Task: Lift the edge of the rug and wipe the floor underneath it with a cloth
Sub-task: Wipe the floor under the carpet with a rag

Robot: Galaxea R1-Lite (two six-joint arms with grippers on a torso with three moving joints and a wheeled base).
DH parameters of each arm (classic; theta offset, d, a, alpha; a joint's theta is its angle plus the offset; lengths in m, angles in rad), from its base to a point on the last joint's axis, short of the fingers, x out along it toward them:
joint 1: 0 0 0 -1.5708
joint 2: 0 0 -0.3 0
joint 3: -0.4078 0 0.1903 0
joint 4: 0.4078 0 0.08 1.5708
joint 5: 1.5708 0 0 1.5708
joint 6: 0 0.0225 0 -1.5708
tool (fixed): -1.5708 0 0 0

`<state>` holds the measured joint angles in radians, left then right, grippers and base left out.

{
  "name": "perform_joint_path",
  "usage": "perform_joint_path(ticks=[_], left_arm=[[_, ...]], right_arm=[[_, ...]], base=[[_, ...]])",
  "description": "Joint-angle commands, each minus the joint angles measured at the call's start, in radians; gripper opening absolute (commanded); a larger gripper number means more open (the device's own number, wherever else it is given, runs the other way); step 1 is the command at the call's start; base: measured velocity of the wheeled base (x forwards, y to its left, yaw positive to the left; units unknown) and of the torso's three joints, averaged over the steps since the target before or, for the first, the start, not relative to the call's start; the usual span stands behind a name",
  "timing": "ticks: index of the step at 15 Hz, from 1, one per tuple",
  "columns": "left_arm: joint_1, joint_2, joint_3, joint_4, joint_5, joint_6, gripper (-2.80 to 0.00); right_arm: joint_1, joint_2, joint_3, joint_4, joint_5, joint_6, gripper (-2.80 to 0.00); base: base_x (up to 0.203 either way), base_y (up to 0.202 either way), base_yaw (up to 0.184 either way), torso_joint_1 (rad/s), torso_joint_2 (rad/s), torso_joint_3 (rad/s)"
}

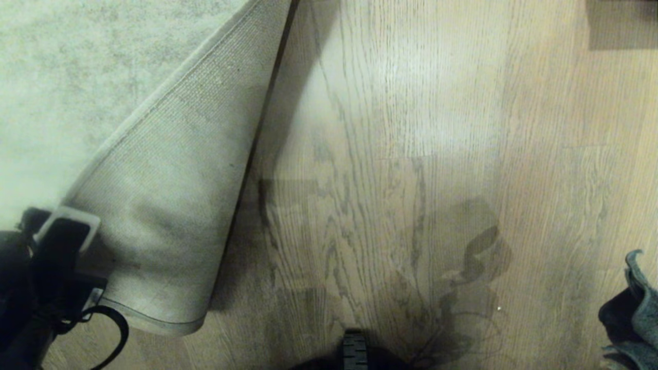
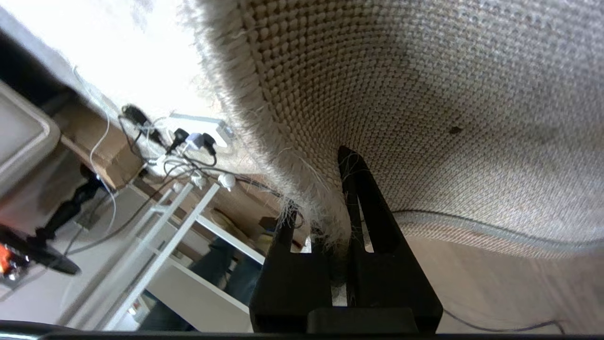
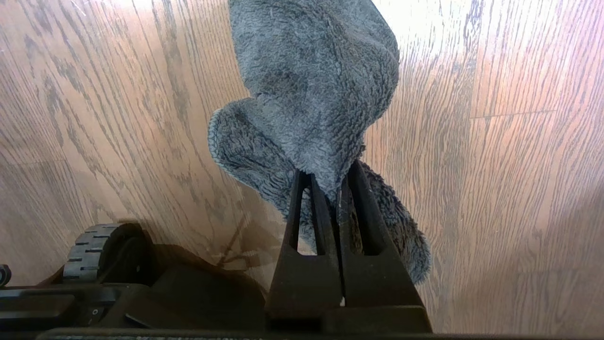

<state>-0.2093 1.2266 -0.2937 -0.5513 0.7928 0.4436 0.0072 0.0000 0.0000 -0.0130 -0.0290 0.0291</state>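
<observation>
The pale grey-beige rug (image 1: pixel 72 77) lies at the left. Its corner is folded back and held up, so the grey woven backing (image 1: pixel 180 180) faces up and the rug edge (image 1: pixel 154 319) hangs above the floor (image 1: pixel 411 154). My left gripper (image 1: pixel 64 241) is at the lower left, shut on the rug edge. In the left wrist view the left gripper (image 2: pixel 317 182) pinches the fuzzy border (image 2: pixel 302 189) between its black fingers. My right gripper (image 3: pixel 329 170) is shut on the cloth (image 3: pixel 316 85), a dark grey fuzzy rag hanging over bare planks. The cloth (image 1: pixel 642 313) shows at the head view's right edge.
A wheel of my base (image 1: pixel 354 349) sits at the bottom centre, and that wheel (image 3: pixel 85 255) also shows in the right wrist view. A dark shape (image 1: pixel 622 25) is at the top right. Beyond the rug are a power strip with cables (image 2: pixel 193 137) and a white frame (image 2: pixel 179 226).
</observation>
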Motion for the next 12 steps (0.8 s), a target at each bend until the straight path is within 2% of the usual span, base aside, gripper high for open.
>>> perform_joint_path(ticks=[1,6,12], left_arm=[[0.028,-0.004,-0.001,-0.032,0.005,-0.003,-2.80],[0.067,0.001,0.020,-0.138,0.011,0.000,-2.80],[0.085,0.013,0.025,-0.141,0.015,-0.003,-2.80]], right_arm=[[0.000,0.000,0.000,-0.001,0.000,0.000,-2.80],[0.000,0.000,0.000,-0.001,0.000,0.000,-2.80],[0.000,0.000,0.000,-0.001,0.000,0.000,-2.80]], base=[[0.000,0.000,0.000,0.000,0.00,0.000],[0.000,0.000,0.000,0.000,0.00,0.000],[0.000,0.000,0.000,0.000,0.00,0.000]])
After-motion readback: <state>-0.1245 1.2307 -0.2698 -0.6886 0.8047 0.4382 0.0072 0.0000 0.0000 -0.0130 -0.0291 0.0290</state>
